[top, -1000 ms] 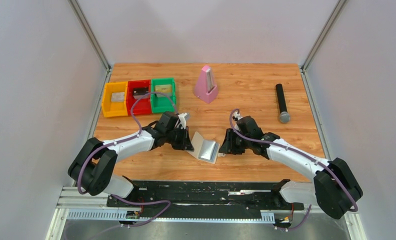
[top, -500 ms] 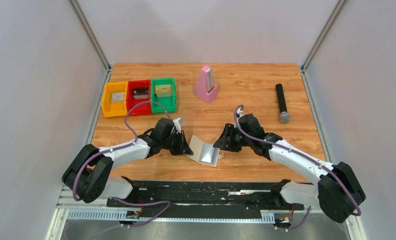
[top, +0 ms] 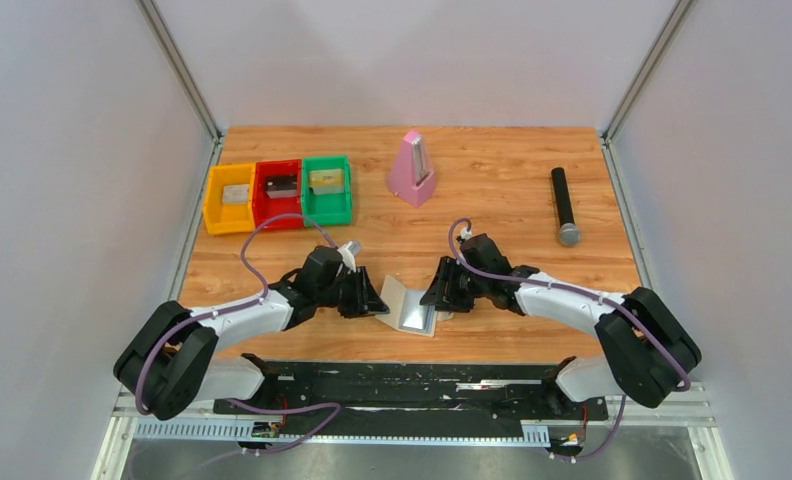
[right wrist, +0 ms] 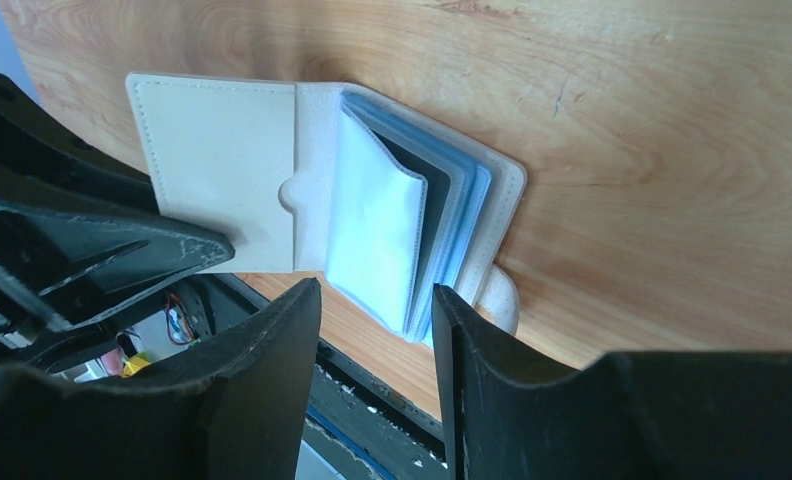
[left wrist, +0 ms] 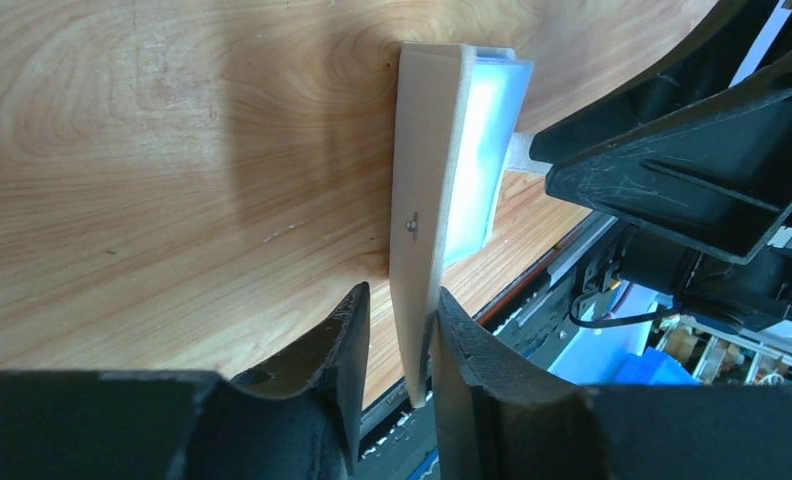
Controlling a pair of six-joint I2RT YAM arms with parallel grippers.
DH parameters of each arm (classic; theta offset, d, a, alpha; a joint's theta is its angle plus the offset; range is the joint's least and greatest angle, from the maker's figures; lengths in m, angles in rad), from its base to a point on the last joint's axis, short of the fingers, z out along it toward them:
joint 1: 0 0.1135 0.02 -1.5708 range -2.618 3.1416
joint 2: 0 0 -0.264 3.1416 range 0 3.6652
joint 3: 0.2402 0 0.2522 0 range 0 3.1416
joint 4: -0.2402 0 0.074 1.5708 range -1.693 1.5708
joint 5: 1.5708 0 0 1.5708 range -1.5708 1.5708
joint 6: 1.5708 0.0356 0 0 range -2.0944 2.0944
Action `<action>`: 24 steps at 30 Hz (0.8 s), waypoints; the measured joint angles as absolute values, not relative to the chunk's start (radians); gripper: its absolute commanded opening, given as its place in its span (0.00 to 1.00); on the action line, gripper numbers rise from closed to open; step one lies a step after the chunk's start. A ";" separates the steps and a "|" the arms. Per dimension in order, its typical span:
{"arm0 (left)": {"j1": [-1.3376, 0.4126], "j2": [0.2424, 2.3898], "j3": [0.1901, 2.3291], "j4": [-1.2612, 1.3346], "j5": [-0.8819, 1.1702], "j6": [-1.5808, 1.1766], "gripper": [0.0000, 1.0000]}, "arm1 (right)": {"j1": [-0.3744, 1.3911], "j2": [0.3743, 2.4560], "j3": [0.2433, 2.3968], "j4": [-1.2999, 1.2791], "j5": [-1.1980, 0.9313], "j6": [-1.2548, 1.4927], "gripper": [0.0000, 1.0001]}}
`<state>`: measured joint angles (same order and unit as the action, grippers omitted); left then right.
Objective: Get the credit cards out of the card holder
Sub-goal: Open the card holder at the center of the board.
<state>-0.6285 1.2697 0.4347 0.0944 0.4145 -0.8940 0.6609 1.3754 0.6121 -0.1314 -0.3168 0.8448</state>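
at the left gripper, fingers eased from the earlier tight pinch, now slightly parted around the raised cream flap of the card holder, half open mid-table; right gripper nearer than before, spread astride the blue sleeves, with a dark credit card inside.

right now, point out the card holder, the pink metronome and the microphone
card holder [right wrist: 217, 170], right wrist view, on its open cream flap
pink metronome [top: 412, 168], top view, front face
microphone [top: 562, 195], top view, black handle
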 measured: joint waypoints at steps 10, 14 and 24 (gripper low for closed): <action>-0.628 1.243 0.475 -0.004 0.382 -0.844 0.25 | 0.661 1.420 0.612 -0.087 -0.318 0.845 0.44; -0.628 1.242 0.480 -0.014 0.383 -0.831 0.07 | 0.661 1.447 0.613 -0.083 -0.320 0.845 0.44; -0.628 1.242 0.473 0.016 0.402 -0.833 0.00 | 0.663 1.465 0.616 -0.059 -0.347 0.849 0.42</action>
<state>-0.6285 1.2415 0.4732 0.0162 0.4023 -0.8333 0.6632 1.4651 0.6163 -0.0589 -0.3473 0.8490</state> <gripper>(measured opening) 0.017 0.425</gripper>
